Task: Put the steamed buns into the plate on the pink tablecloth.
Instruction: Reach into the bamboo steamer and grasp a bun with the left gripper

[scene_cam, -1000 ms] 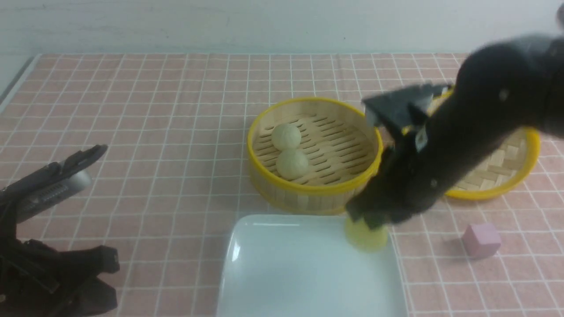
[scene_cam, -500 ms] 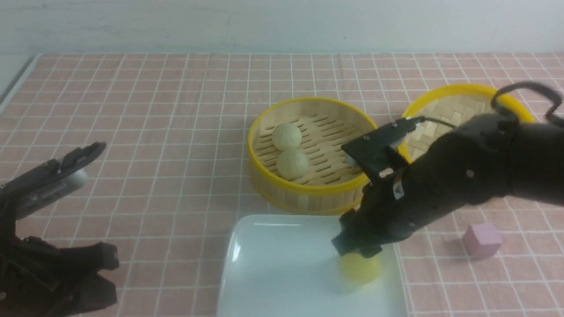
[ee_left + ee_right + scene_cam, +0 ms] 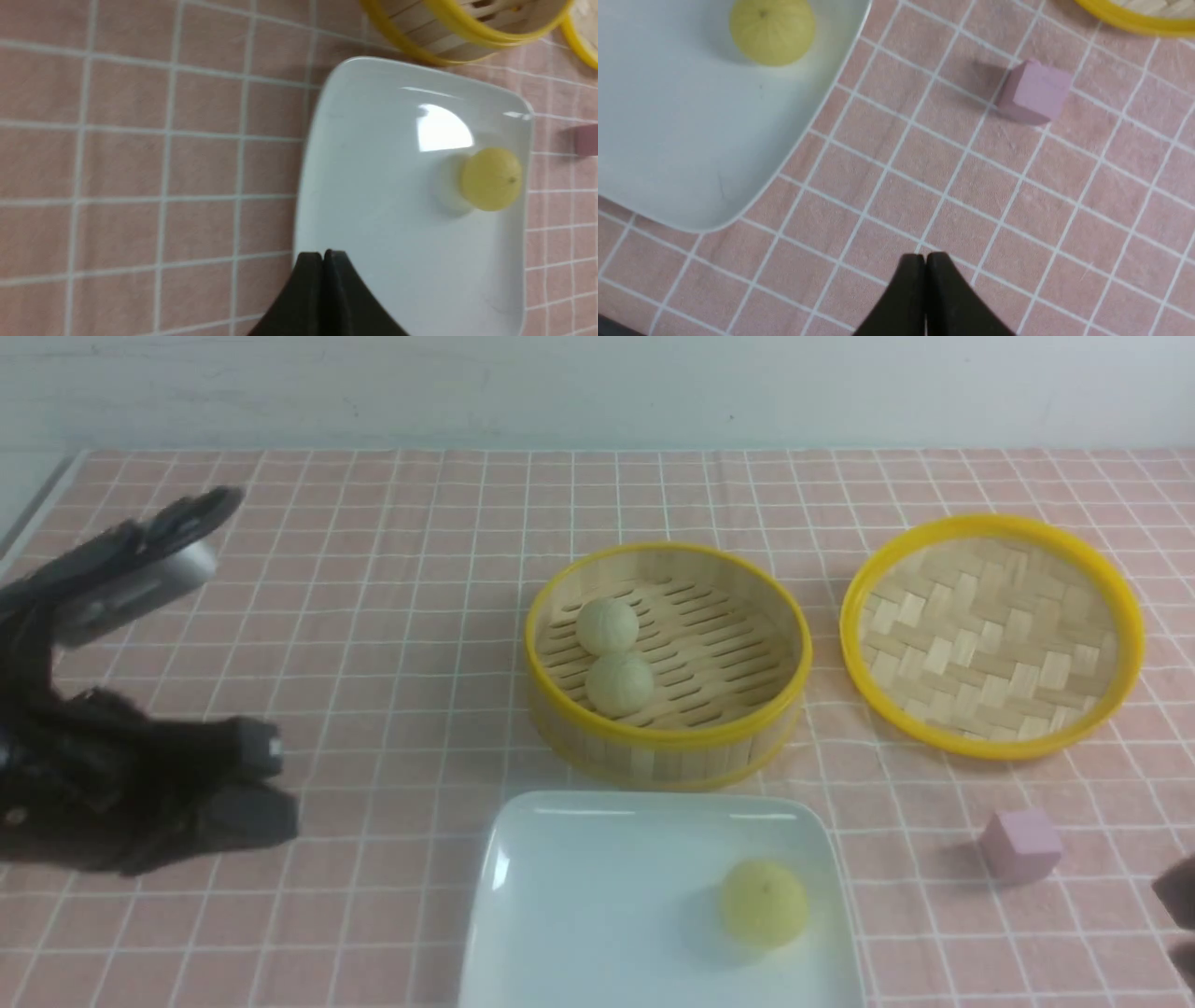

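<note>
One yellow-green steamed bun [image 3: 764,915] lies free on the right part of the white plate [image 3: 560,896], on the pink tablecloth [image 3: 373,569]. Two pale beige buns [image 3: 607,624] [image 3: 619,683] sit one behind the other in the bamboo steamer [image 3: 667,747] behind the plate. My left gripper [image 3: 275,784] hovers left of the plate; in its wrist view the gripper [image 3: 323,254] is shut and empty at the plate's [image 3: 373,140] edge, far from the bun [image 3: 490,178]. Only a dark tip of my right gripper [image 3: 1178,915] shows at the right edge. In its wrist view the right gripper [image 3: 926,256] is shut and empty over bare cloth.
The steamer's woven lid [image 3: 990,635] lies upside down right of the steamer. A small pink cube [image 3: 1020,843] stands on the cloth right of the plate, between it and my right gripper. The cloth's left edge runs along the far left.
My right gripper has let go of the yellow-green bun on the plate and drawn back to the right, almost out of the front view. My left arm has lifted and shifted toward the plate.
</note>
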You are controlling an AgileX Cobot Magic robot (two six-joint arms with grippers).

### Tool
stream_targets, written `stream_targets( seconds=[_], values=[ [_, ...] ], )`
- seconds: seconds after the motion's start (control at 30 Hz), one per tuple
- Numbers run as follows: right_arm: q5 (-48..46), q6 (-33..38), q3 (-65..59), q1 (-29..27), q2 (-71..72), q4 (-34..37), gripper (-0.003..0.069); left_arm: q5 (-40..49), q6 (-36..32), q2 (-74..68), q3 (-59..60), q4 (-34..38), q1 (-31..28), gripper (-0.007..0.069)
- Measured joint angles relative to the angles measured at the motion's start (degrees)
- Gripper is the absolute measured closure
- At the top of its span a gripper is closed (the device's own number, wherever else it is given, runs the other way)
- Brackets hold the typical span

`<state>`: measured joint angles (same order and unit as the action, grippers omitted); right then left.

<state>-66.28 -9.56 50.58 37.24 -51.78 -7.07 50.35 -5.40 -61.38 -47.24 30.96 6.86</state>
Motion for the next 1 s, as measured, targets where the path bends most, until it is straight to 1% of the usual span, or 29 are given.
stream_targets(
  seconds=[0.07,0.1,0.13,0.2,0.23,0.27,0.33,0.37,0.4,0.43,0.47,0.5,0.53,0.6,0.67,0.73,0.87,0.93,0.97,1.0],
  values=[
    [4.76,-0.05,-6.01,0.00,5.10,-1.39,0.0670,-3.53,-0.69,-4.30,-4.37,0.78,7.55,0.0625],
    [5.13,-0.05,-6.44,0.00,5.44,-1.39,0.0670,-3.53,-0.69,-4.73,-4.75,0.74,8.21,0.0625],
    [7.85,-0.05,-9.15,0.00,7.40,-2.49,0.0670,-6.32,-0.69,-8.46,-7.83,0.80,13.49,0.0625],
    [10.35,-0.06,-12.10,0.00,9.16,-3.30,0.0670,-9.02,0.30,-14.13,-12.30,-0.41,19.38,0.0625],
    [10.35,-0.06,-12.29,0.00,9.26,-3.36,0.0670,-9.16,0.52,-14.75,-12.81,-0.59,19.38,0.0625],
    [10.99,-0.11,-12.95,0.00,9.53,-3.63,0.0669,-9.60,1.93,-17.95,-15.43,-1.72,21.29,0.0624],
    [12.14,-0.11,-14.15,0.00,9.77,-4.59,0.0669,-9.54,6.59,-25.88,-22.37,-6.51,23.96,0.0601],
    [12.47,-0.11,-14.30,0.00,9.89,-4.93,0.0669,-9.22,9.10,-29.66,-26.00,-8.97,24.57,0.0583],
    [12.55,-0.11,-14.30,0.00,9.89,-5.00,0.0669,-9.15,9.53,-30.27,-26.61,-10.00,24.70,0.0575],
    [13.21,-0.11,-14.30,0.00,9.89,-5.50,0.0666,-7.95,13.37,-35.42,-31.81,-13.87,24.92,0.0536],
    [13.28,-0.11,-14.30,0.00,9.89,-5.56,0.0666,-7.95,13.37,-35.96,-32.36,-14.31,24.92,0.0531],
    [13.71,-0.11,-14.30,0.00,9.89,-5.69,0.0665,-6.84,16.57,-39.50,-35.97,-17.11,24.97,0.0489],
    [14.11,-0.11,-14.30,0.00,9.89,-5.69,0.0662,-6.31,18.19,-42.31,-38.78,-19.02,24.97,0.0455],
    [14.56,-0.11,-14.35,0.00,9.89,-5.69,0.0659,-5.99,19.88,-46.51,-42.87,-21.40,24.97,0.0382],
    [14.68,-0.11,-14.35,0.00,9.89,-5.69,0.0655,-6.09,20.44,-49.74,-45.81,-23.13,24.97,0.0332],
    [14.70,-0.11,-14.35,0.00,9.89,-5.69,0.0652,-6.70,20.62,-52.66,-48.04,-24.91,24.97,0.0298],
    [14.70,-0.24,-14.35,0.00,9.89,-5.69,0.0650,-8.09,20.81,-55.93,-49.16,-25.91,24.97,0.0291],
    [14.70,-0.29,-14.35,0.00,9.89,-5.69,0.0650,-8.95,21.08,-57.81,-49.28,-26.09,24.97,0.0321],
    [14.70,-0.29,-14.35,0.00,9.89,-5.69,0.0649,-9.43,22.00,-58.98,-49.28,-26.09,24.97,0.0383],
    [14.70,-0.29,-14.35,0.00,9.89,-5.69,0.0649,-9.43,22.00,-59.09,-49.28,-26.09,24.97,0.0383]
  ],
)
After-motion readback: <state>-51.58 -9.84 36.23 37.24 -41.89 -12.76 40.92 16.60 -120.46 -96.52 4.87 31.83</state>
